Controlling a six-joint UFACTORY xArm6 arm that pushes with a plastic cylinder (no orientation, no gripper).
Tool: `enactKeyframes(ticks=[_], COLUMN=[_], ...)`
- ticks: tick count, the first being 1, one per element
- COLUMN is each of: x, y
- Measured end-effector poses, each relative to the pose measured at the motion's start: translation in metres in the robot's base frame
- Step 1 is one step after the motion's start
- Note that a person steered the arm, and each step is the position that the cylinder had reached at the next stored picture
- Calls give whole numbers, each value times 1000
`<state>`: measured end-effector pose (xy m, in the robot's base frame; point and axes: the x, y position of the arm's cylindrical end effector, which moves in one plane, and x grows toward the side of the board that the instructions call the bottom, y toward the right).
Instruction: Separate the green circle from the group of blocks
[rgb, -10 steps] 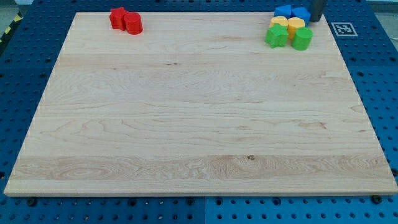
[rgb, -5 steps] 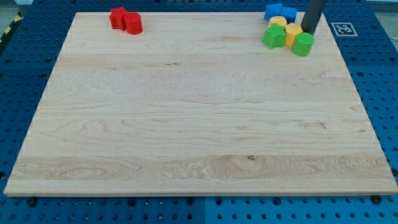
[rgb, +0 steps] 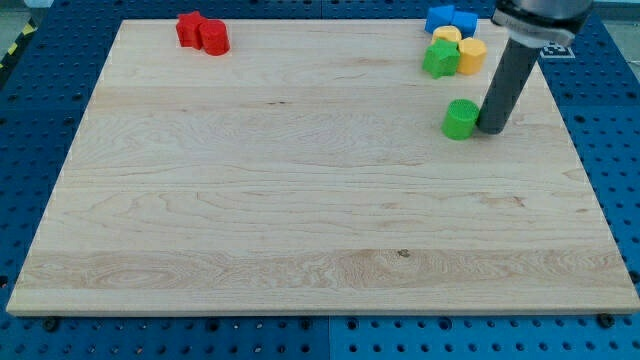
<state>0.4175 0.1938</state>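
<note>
The green circle (rgb: 460, 119) stands alone on the wooden board (rgb: 300, 200), below the group at the view's top right. My tip (rgb: 491, 128) is right next to it, on its right side, touching or nearly touching. The group holds a green star-like block (rgb: 439, 58), two yellow blocks (rgb: 470, 55) (rgb: 447, 35) and two blue blocks (rgb: 440, 18) (rgb: 465, 18). The rod rises from the tip toward the view's top right.
Two red blocks (rgb: 203, 32) sit together at the view's top left. A black-and-white marker tag (rgb: 553, 46) lies off the board at the top right, partly hidden by the rod. Blue pegboard (rgb: 40, 120) surrounds the board.
My tip moved down from the top right and pushed the green circle down and left, away from the group. The blue blocks shifted left earlier.
</note>
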Motion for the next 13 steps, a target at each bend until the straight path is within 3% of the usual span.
enactKeyframes(ticks=[1,5,9,11,13], x=[10,-44,-65,-47,21], y=[-20,-18,-137,-188,-208])
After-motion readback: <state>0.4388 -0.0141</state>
